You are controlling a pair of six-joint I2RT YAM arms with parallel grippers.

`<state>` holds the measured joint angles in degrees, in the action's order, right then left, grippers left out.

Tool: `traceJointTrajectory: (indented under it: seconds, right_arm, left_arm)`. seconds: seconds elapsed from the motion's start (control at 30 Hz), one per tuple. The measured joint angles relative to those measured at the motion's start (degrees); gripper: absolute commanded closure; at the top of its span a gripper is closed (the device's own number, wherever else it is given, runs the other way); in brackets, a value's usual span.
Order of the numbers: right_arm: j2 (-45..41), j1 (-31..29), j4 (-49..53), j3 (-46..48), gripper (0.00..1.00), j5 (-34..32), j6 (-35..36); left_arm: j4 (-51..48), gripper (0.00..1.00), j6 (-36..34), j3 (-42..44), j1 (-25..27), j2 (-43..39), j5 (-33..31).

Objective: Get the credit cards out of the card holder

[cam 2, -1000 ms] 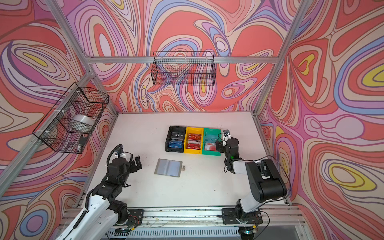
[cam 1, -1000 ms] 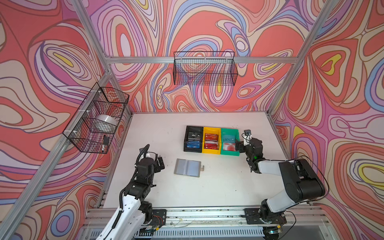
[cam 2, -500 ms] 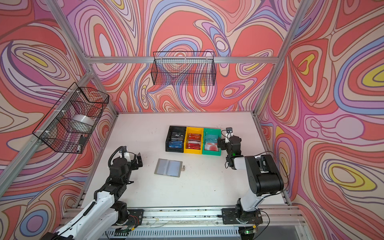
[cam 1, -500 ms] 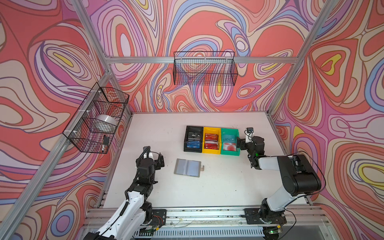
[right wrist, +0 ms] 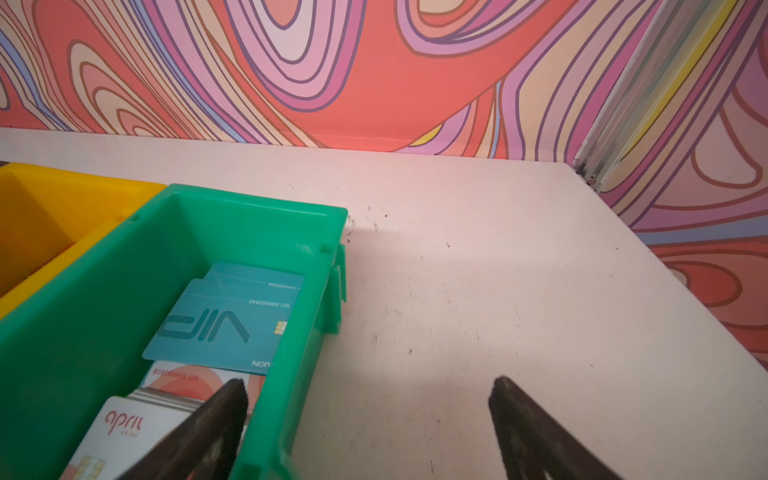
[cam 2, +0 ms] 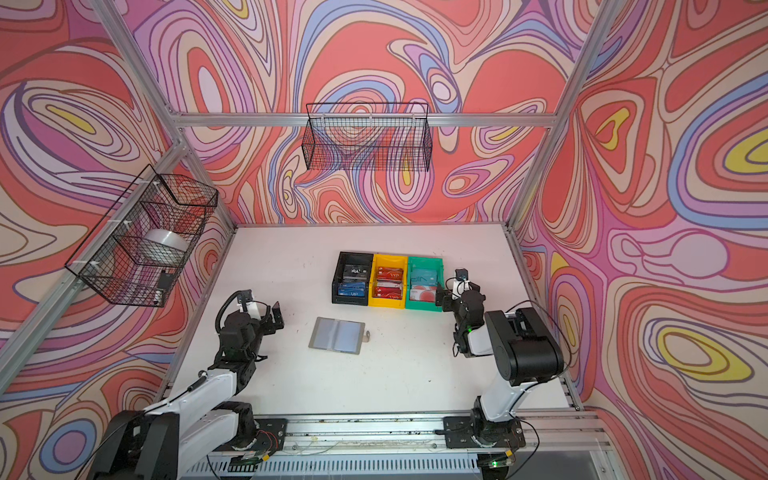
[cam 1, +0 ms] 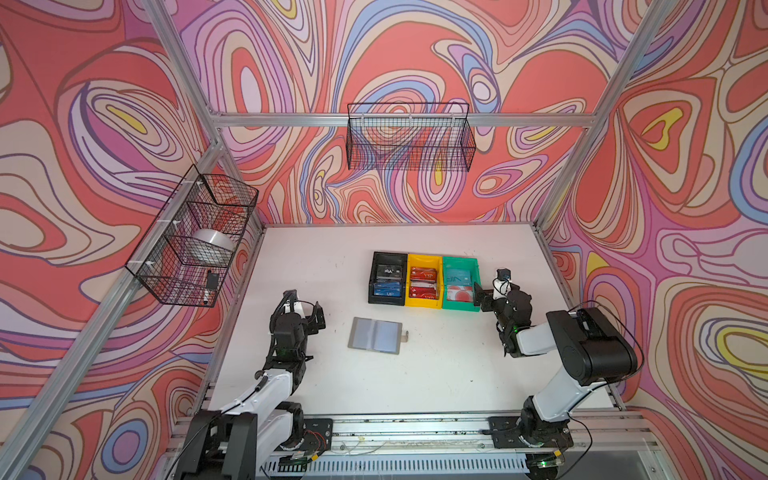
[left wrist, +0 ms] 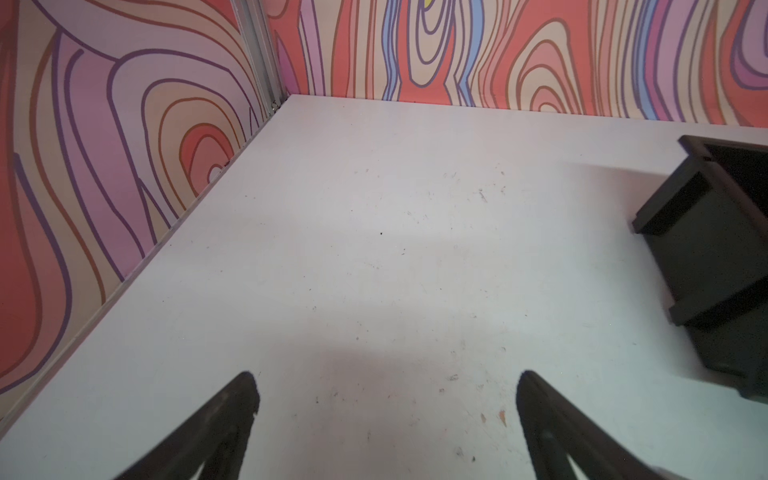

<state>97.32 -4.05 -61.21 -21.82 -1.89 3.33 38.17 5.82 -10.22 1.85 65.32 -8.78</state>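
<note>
white tabletop (cam 1: 415, 374) inside a booth of swirling red, pink and purple walls (cam 1: 415, 62). nearest, at the 6 o'clock edge, my left arm (cam 1: 270, 382) and right arm (cam 1: 590, 353) rise from their bases. at the centre lies the card holder (cam 1: 376, 335), grey, spread open and flat; its sleeves look empty, though i cannot be sure. my left gripper (left wrist: 386, 380) hovers at its 9 o'clock, jaws wide apart, holding nothing. farther, at the holder's 12 o'clock, a black bin (cam 1: 388, 254), yellow bin (cam 1: 424, 256) and green bin (cam 1: 460, 259) sit side by side, the credit cards (right wrist: 224, 324) lying in them. my right gripper (right wrist: 369, 384) hangs at the green bin's 3 o'clock wall, spread wide and empty, one finger seemingly above the bin. risk: a swing toward 9 o'clock could catch that wall and shove the bins. left arm reaches forward, elbow low; right arm folds back sharply, wrist nearly level.
</note>
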Motion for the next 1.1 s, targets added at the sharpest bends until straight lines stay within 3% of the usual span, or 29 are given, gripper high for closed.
traceJointTrajectory:
  seconds: [0.33, 1.1]
  right_arm:
    - [0.0, 0.3, -0.5, -0.1, 0.05, 0.2, 0.0]
    - [0.0, 2.4, 4.3, -3.7, 0.02, -0.4, -3.1]
  left_arm:
    - [12.2, 0.0, -2.2, -8.9, -1.9, 21.7, 5.4]
    - [12.4, 0.0, -2.4, -9.7, -1.9, 22.5, 5.7]
